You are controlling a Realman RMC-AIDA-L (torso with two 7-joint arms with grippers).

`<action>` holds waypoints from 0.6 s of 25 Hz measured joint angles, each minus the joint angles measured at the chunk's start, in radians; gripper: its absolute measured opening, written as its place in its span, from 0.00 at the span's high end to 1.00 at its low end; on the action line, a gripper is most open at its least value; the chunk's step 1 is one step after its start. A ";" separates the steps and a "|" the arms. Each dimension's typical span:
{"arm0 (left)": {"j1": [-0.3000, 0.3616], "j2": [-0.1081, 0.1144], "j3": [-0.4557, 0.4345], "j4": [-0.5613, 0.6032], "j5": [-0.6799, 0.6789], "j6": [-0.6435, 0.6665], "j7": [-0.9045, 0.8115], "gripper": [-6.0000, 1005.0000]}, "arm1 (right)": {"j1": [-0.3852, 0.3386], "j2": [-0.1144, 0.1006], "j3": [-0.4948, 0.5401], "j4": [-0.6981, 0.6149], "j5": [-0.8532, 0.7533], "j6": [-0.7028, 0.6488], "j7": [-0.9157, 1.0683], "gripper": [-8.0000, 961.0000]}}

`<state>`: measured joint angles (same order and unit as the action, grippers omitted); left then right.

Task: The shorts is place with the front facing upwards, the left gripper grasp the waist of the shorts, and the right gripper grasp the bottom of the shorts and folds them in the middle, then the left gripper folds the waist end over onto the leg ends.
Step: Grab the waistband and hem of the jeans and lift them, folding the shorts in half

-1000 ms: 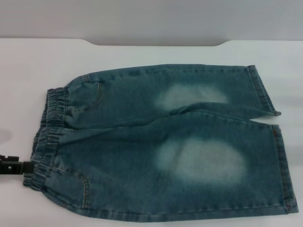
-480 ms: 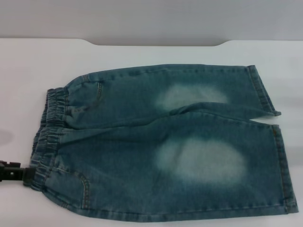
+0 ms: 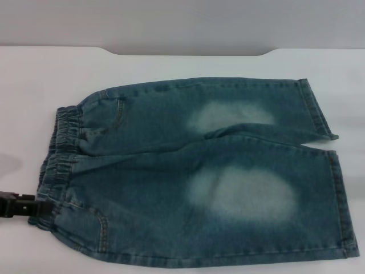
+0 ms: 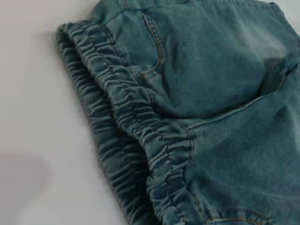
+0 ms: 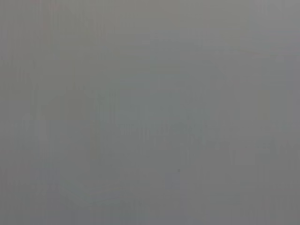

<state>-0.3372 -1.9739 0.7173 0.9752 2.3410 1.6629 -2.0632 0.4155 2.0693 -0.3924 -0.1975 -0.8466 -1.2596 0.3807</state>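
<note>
Head view shows my left tool (image 3: 35,206) at the near corner of the waist (image 3: 56,165), touching it; whether it has closed I cannot tell. The shorts (image 3: 199,171) lie flat on the white tabletop (image 3: 34,85). I think grabbing the waist comes first. My right tool is out of sight; it must reach the leg ends (image 3: 336,188).

Shorts (image 3: 194,177) flat on white table (image 3: 34,80)
</note>
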 joint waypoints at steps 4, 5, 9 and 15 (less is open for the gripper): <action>-0.010 -0.004 0.000 -0.002 0.000 0.001 0.001 0.37 | 0.000 0.000 0.000 -0.001 0.000 0.000 0.000 0.54; -0.012 -0.005 0.001 -0.002 0.002 0.002 0.001 0.37 | -0.001 0.000 0.000 -0.002 0.000 0.000 0.000 0.54; -0.017 -0.005 0.001 -0.007 0.010 0.002 0.000 0.38 | -0.005 0.000 0.002 -0.003 0.000 0.000 0.001 0.54; -0.020 0.000 0.001 -0.012 0.049 0.002 -0.011 0.39 | -0.007 0.000 0.003 -0.004 0.002 0.000 0.001 0.54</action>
<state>-0.3576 -1.9743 0.7179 0.9633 2.3898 1.6647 -2.0746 0.4087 2.0693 -0.3895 -0.2012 -0.8443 -1.2593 0.3819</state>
